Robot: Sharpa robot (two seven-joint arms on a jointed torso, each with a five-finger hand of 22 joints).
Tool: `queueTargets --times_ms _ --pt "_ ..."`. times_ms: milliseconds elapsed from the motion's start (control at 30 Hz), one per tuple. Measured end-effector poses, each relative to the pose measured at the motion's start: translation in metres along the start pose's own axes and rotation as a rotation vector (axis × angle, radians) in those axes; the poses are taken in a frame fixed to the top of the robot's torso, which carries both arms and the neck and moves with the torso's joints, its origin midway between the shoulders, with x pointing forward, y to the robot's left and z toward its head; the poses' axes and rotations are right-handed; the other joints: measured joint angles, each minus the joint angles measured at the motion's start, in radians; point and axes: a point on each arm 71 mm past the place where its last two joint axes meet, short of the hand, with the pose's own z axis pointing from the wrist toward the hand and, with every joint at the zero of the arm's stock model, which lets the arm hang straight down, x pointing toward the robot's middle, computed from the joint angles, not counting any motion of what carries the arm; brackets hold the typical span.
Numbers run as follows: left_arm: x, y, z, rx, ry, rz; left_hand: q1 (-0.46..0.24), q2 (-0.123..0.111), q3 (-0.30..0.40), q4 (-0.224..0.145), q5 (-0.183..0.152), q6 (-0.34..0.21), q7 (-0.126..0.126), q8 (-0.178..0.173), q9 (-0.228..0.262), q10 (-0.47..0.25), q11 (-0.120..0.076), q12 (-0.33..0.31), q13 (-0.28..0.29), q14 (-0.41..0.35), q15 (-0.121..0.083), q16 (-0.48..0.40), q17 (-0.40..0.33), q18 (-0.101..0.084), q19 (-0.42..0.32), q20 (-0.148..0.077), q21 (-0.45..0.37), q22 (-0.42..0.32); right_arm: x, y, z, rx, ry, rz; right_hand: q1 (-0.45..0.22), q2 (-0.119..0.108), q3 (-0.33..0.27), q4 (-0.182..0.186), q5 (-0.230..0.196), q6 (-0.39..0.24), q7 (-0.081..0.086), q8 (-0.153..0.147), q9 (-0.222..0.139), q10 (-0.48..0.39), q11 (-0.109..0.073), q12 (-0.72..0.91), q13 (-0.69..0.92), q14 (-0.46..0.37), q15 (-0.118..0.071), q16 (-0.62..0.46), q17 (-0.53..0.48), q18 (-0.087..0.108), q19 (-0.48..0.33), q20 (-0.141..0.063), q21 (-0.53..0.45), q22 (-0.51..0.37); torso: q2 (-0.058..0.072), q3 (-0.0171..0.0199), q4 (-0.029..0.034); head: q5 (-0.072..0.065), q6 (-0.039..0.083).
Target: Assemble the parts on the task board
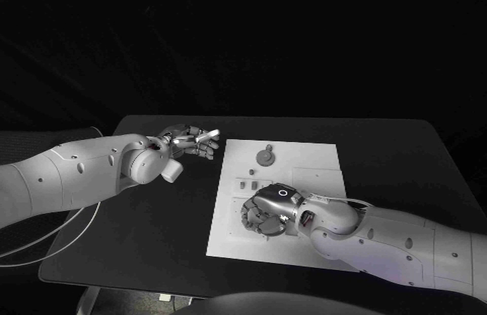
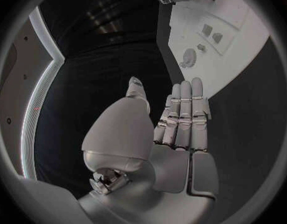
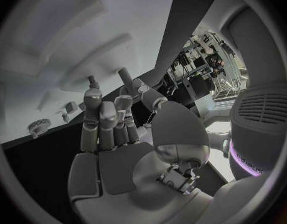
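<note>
Currently the task board (image 1: 305, 162) lies mid-worktop (image 1: 406, 153), a round grey part (image 1: 264, 157) near its far edge. Left robot hand (image 1: 188, 142) hovers off the board's far-left corner, fingers apart, empty. Right robot hand (image 1: 268, 213) sits over the board's near-left area, fingers curled down; cannot tell if it holds anything.

Robotics lab test station: a black table (image 1: 406, 160) against a dark backdrop carries a white task board (image 1: 305, 162) with small fitted parts (image 1: 264, 156), worked by two white robot arms.
</note>
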Motion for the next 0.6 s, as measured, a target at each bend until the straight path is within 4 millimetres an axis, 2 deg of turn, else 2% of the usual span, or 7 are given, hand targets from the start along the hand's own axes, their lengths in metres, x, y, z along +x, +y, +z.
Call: queueTargets --times_ms 600 --pt "0.0026 -0.0003 0.0003 0.0 0.01 0.002 0.0 0.0 0.0 0.0 0.0 0.004 0.004 0.0 -0.001 -0.007 0.0 0.006 0.001 0.0 0.0 0.0 0.0 0.0 0.0 0.0 0.0 0.0 0.003 -0.0053 0.0018 0.016 0.009 -0.005 0.003 0.003 0.0 0.0 0.0 0.0 0.0 -0.004 -0.001 0.0 0.0 0.0 0.0 0.0 0.003 0.0 0.0 0.0 -0.004 0.0 0.0 0.0 0.0 0.001 -0.0005 0.001 -0.001"
